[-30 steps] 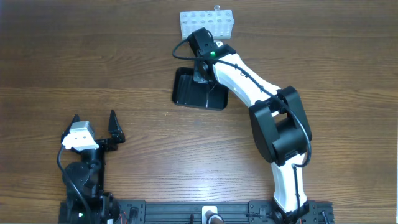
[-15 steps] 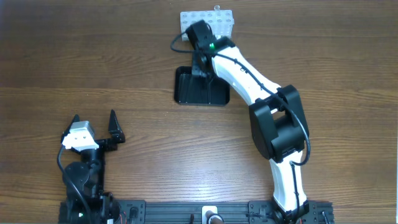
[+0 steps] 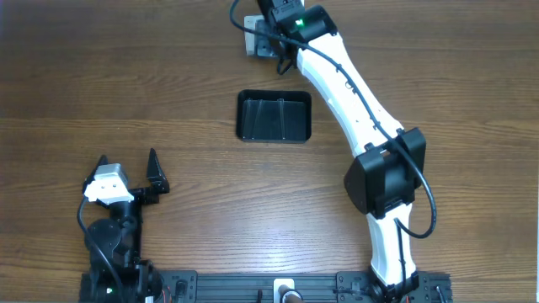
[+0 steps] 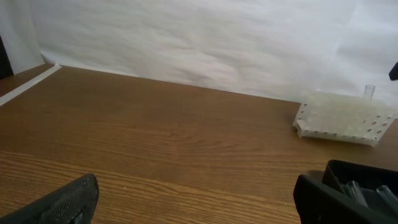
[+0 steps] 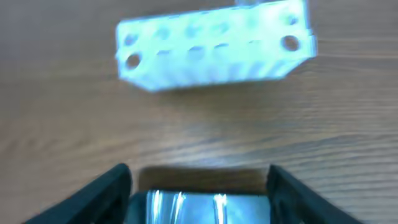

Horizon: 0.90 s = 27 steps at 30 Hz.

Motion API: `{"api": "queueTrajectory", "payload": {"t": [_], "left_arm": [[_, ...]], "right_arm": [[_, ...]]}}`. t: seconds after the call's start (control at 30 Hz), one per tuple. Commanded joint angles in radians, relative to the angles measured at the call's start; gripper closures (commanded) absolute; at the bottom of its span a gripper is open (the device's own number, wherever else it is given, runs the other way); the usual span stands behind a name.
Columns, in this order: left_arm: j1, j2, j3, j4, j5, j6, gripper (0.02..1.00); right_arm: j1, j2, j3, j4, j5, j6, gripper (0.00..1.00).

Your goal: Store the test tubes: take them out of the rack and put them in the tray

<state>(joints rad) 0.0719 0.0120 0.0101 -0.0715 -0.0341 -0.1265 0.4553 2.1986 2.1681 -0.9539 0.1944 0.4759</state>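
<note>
I work from three views. The top camera is fixed overhead and looks straight down on the table (image 3: pixel 126 84), from far enough to take in both arm bases. The left wrist camera sits low behind the left gripper (image 4: pixel 196 182) and faces level across the wood. The rack (image 4: pixel 344 118) stands well beyond its fingertips. The right wrist camera looks steeply down from close range, with the rack just past the fingertips of the right gripper (image 5: pixel 199 169) and the tray (image 5: pixel 236 182) between them. All three views share rack and tray.

A brown wood-grain tabletop (image 3: pixel 126 76) fills the scene; a plain white wall (image 4: pixel 186 37) stands at its far edge.
</note>
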Motion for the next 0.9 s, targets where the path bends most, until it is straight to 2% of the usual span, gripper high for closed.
{"api": "queueTrajectory", "payload": {"t": [0.03,0.43,0.9], "left_arm": [[-0.005,-0.005,-0.004,0.0,-0.008,0.015,0.02],[-0.005,-0.005,-0.004,0.0,-0.008,0.014,0.02],[-0.005,-0.005,-0.004,0.0,-0.008,0.015,0.02]], "right_arm": [[-0.043,0.005,-0.024,0.079,0.082,-0.046,0.194],[-0.082,0.124,-0.026,0.314,0.092,-0.233,0.075],[-0.081,0.204,-0.026,0.471,0.092,-0.311,0.049]]}}
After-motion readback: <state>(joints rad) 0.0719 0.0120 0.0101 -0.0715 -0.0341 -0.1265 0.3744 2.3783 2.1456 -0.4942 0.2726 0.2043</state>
